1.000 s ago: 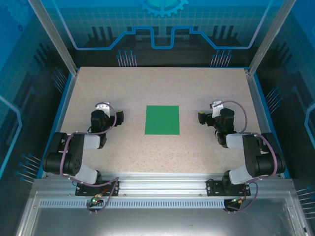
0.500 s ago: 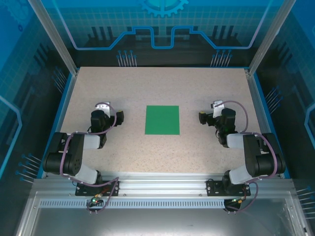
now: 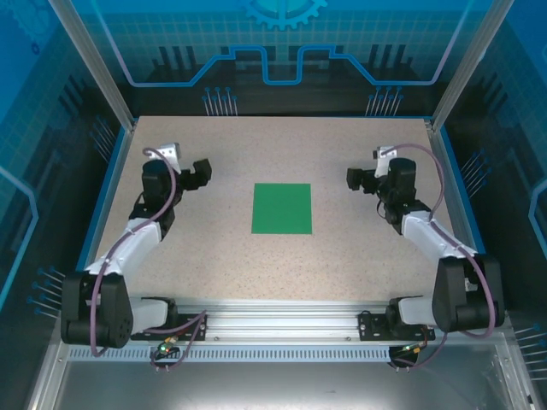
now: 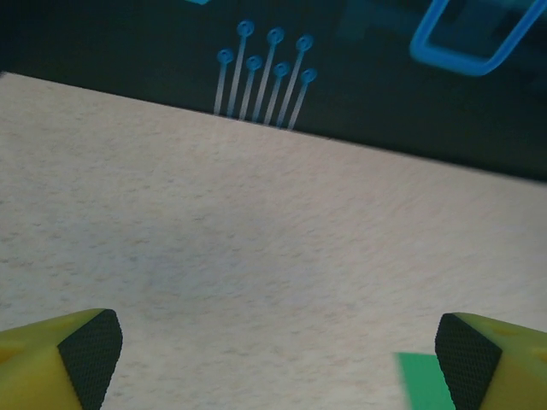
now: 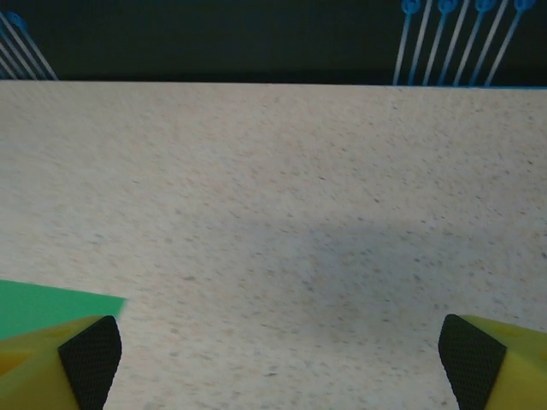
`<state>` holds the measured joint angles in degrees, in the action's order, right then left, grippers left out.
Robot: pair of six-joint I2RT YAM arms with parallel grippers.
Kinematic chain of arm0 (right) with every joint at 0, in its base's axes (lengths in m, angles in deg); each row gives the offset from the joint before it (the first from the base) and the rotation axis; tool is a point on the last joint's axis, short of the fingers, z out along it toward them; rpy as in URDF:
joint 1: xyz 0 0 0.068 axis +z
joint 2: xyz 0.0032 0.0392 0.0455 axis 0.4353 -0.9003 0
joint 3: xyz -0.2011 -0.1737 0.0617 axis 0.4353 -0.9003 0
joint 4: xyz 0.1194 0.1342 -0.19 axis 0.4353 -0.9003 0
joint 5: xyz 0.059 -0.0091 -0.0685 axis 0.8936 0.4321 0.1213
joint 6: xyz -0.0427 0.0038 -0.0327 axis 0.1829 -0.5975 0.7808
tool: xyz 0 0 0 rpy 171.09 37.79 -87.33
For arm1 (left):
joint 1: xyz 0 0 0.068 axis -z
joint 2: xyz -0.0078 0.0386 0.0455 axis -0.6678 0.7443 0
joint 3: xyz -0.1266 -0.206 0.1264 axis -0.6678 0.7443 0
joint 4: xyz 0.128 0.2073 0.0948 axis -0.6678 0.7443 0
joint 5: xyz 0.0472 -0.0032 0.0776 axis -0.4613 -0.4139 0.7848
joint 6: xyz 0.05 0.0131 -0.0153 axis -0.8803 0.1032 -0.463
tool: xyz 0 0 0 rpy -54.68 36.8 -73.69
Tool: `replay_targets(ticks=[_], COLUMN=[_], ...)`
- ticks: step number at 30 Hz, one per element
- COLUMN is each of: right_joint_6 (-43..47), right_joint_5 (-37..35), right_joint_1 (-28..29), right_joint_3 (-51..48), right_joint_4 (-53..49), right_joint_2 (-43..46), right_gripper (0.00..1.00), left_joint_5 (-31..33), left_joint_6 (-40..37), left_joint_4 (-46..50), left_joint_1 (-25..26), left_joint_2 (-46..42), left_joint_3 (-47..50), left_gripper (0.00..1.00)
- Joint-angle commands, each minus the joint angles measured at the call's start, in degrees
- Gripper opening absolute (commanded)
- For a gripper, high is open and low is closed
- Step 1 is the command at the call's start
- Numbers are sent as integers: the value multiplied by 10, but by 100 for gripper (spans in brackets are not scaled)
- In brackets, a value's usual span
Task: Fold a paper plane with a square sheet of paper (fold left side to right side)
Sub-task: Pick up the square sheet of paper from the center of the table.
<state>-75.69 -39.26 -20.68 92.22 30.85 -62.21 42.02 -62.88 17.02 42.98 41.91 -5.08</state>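
The square sheet of paper (image 3: 282,208) is bright green and lies flat on the speckled table (image 3: 282,145), midway between the arms, with no crease showing. No paper plane is in view. My left gripper (image 3: 201,171) hovers to the sheet's left and a bit farther back, open and holding nothing. In the left wrist view one corner of the sheet (image 4: 423,383) shows by the right fingertip (image 4: 466,354). My right gripper (image 3: 355,179) is to the sheet's right, open too, with nothing in it. In the right wrist view the sheet's corner (image 5: 47,305) peeks above the left fingertip (image 5: 90,359).
Blue-lit panels (image 3: 273,51) and metal posts (image 3: 90,60) wall the table at the back and sides. A blue rim (image 3: 115,184) runs along the table's edges. The arm bases sit on a rail (image 3: 273,320) at the near edge.
Both arms have stretched out from their folded pose. The left gripper moved farther back and up, the right gripper slightly back. The sheet has not moved.
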Motion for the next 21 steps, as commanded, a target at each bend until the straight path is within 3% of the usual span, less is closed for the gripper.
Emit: replay_targets(ticks=[1,7,13,21], right_joint_6=[-58,-129,-154,-164], right_joint_5=[-7,-28,-55,-79], right_joint_1=[62,148,193,218], right_joint_3=[28,96,211,391], right_joint_4=[-155,-225,-290,-394], right_joint_2=[1,-70,-213,-381], right_gripper=[100,99,98,96], left_joint_5=[-81,-136,-201,-235], left_joint_6=[106,149,185,206], left_joint_4=[163,243,235,224], left_joint_1=[38,142,183,220], left_joint_2=[9,69,162,264], left_joint_3=[-26,-53,-91,-143], left_gripper=[99,98,98,98])
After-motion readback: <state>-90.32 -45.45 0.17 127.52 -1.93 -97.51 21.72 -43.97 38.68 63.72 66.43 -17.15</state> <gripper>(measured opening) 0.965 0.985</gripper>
